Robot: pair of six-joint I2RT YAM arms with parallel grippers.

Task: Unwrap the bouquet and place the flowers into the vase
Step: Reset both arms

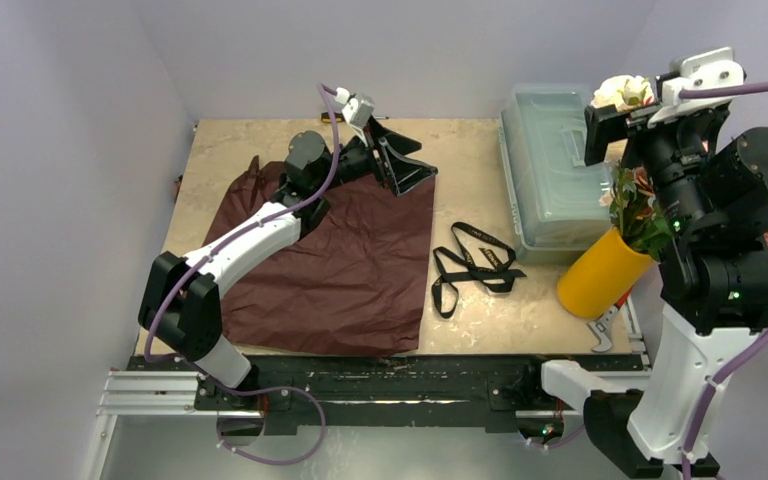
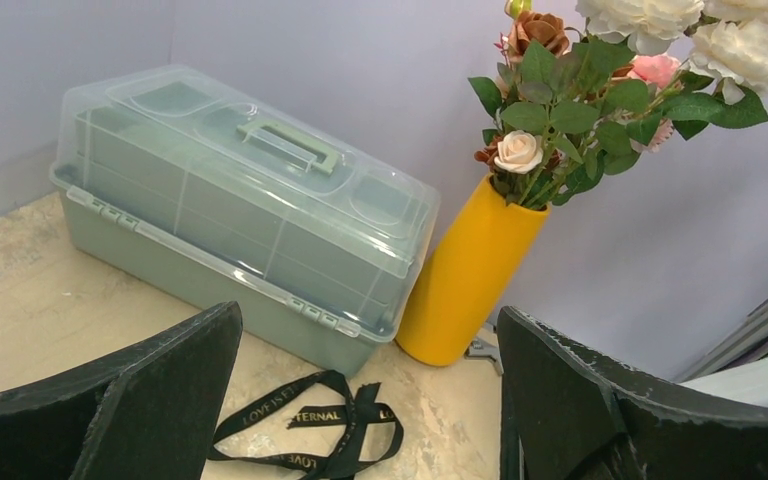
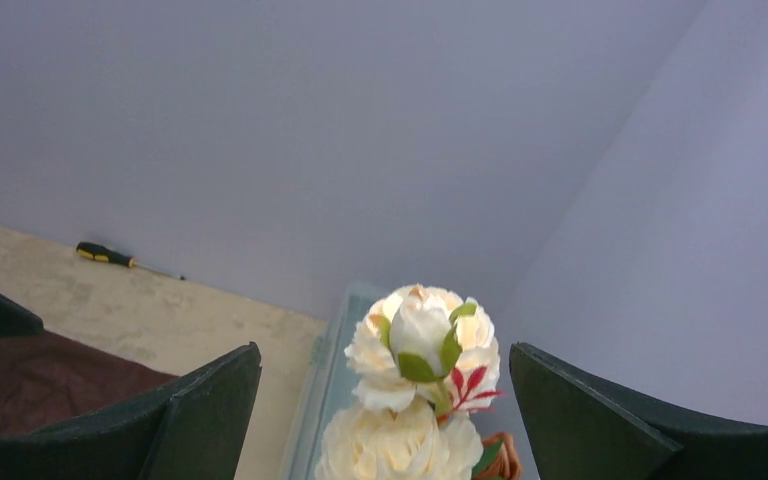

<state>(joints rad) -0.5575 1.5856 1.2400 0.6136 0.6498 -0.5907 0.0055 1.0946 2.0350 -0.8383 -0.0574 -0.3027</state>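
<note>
While the flowers [image 2: 517,150] stand in the vase [image 2: 465,270], left fingers [image 2: 150,400] and right fingers [image 3: 600,420] gape wide, apparently empty.

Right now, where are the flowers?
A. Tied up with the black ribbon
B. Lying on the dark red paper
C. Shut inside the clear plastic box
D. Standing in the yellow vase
D: the flowers stand with their stems down in the yellow vase, while the maroon paper lies spread out with no flowers on it.
</note>
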